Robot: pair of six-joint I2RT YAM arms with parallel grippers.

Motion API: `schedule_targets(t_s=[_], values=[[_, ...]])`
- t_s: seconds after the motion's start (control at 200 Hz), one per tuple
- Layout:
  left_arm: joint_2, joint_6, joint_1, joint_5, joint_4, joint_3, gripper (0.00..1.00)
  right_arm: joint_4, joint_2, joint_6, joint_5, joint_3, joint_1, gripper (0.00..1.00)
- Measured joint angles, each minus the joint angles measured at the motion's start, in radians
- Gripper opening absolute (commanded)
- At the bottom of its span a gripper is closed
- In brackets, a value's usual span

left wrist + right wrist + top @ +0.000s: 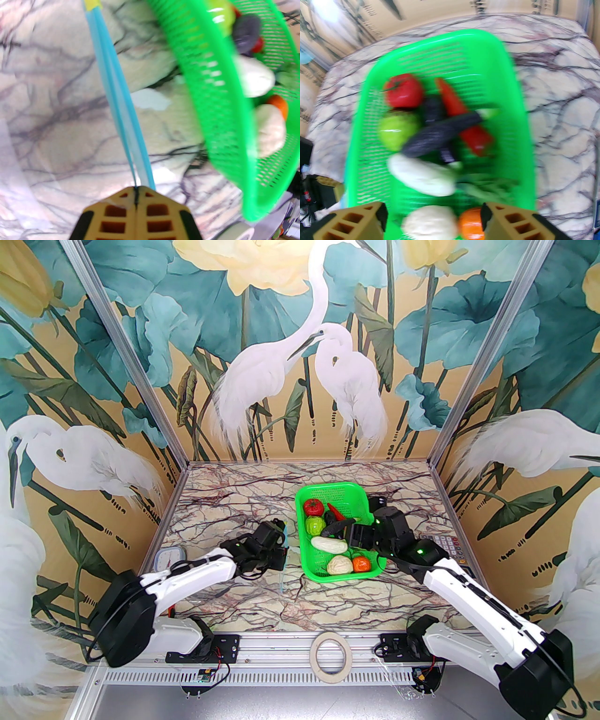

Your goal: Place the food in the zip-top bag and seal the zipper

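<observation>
**Risks.**
- Basket [328, 493], mid-table, holds all the food. The bag [282, 563] lies flat just left of it, with nothing inside.
- Bag mouth looks a narrow slit. Food could hit the film and skid onto the table [225, 502].
- Eggplant [440, 129] lies across the chili [478, 138]. Lifting one may drag the other.
- Left gripper [136, 189] is pinched together on the zipper [114, 77] end. The strip is thin and may slip out.
- Right gripper [433, 209] has jaws apart with nothing between them, above the cabbage [431, 222] and orange [470, 225]. Its fingers are close to the basket's right wall and could snag.

**Room.**
- Bare marble at far left and near centre.
- The basket hems the bag's right side.
</observation>
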Motion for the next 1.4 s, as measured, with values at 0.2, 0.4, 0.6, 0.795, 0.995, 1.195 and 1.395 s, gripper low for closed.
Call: schedule_targets(t_s=[0.2, 0.4, 0.6, 0.795, 0.995, 1.195, 1.395], values=[[-0.100, 0.043, 0.016, 0.056, -0.007, 0.020, 0.00, 0.095, 0.111, 0.040, -0.101, 0.061, 0.104, 0.64], [-0.140, 0.058, 0.039, 0.101, -0.014, 0.027, 0.00, 0.188, 0.288, 0.077, -0.153, 0.127, 0.174, 0.58], [-0.142, 0.058, 0.040, 0.126, -0.014, 0.027, 0.00, 0.273, 0.411, 0.114, -0.186, 0.158, 0.202, 0.55], [-0.142, 0.057, 0.051, 0.135, -0.006, 0.027, 0.00, 0.306, 0.474, 0.135, -0.204, 0.202, 0.226, 0.46], [-0.142, 0.057, 0.058, 0.150, 0.010, 0.027, 0.00, 0.322, 0.505, 0.147, -0.210, 0.214, 0.234, 0.37], [-0.145, 0.057, 0.072, 0.159, 0.019, 0.027, 0.00, 0.325, 0.547, 0.153, -0.211, 0.231, 0.237, 0.30], [-0.175, 0.055, 0.090, 0.172, 0.032, 0.026, 0.00, 0.320, 0.575, 0.153, -0.212, 0.255, 0.246, 0.24]])
